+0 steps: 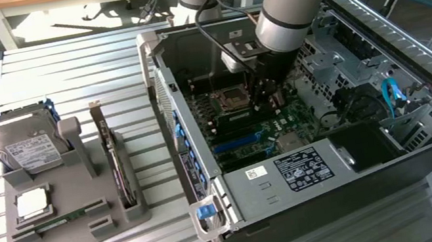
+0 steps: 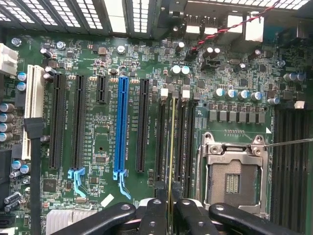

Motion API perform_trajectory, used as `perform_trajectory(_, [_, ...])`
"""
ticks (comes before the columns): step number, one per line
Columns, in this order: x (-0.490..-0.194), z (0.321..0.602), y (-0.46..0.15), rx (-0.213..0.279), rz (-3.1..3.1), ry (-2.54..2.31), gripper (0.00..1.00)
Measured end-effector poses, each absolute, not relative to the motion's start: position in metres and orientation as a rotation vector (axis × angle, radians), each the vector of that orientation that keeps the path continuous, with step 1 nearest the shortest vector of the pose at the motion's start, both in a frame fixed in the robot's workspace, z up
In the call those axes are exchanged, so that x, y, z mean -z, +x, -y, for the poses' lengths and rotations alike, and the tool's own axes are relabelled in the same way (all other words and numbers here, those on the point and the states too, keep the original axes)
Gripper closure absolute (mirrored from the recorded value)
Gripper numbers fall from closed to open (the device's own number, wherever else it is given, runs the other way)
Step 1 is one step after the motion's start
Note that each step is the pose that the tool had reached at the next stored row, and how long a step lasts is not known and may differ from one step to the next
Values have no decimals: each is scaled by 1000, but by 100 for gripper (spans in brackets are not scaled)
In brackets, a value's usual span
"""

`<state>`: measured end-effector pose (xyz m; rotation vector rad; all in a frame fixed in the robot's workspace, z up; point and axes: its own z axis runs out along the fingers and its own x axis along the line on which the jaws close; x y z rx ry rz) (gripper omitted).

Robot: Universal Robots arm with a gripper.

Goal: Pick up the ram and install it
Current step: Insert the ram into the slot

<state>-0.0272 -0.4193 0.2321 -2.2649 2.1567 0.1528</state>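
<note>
Gripper clenched on the ram, held edge-on in line with a black memory slot just beside the CPU socket; its gripped end is hidden between the fingers; whether it is seated cannot be told. White lettering along the blue slot is too small to read; the sticker inside the case likewise.

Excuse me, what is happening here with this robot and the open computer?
A robot arm reaches down into the open computer case. Its gripper, jaws shut, holds the ram edge-on, in line with the memory slots beside the empty processor socket. Whether the ram is already seated in a slot cannot be told.
</note>
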Motion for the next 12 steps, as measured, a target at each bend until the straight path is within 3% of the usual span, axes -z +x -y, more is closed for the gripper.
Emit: perform_trajectory(12, [-231,420,-27,-149,-2190,-2235,86])
